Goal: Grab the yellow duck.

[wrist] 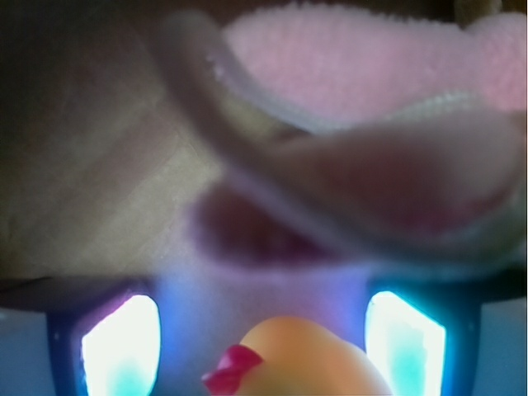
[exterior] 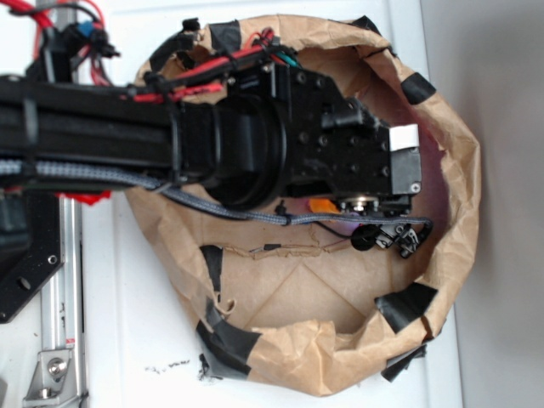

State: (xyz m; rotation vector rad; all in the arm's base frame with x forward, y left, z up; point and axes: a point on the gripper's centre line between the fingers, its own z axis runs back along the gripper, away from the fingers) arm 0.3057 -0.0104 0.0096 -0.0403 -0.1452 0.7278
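The yellow duck [wrist: 309, 363] fills the bottom middle of the wrist view, glossy, with its red beak [wrist: 233, 369] pointing left. My gripper [wrist: 262, 346] is open around it. The left pad [wrist: 120, 346] stands well clear of the beak, and the right pad [wrist: 404, 342] is close to the duck's body. In the exterior view my arm [exterior: 255, 136] reaches down into a brown paper bag and hides the fingers. Only an orange-yellow sliver of the duck [exterior: 321, 205] shows under the wrist.
A fuzzy pink plush bunny [wrist: 371, 66] lies just beyond the duck, one floppy ear [wrist: 371, 181] draped towards the gripper. The crumpled bag wall [exterior: 459, 170], patched with black tape, rings the workspace. Brown bag floor [exterior: 289, 297] shows below the arm.
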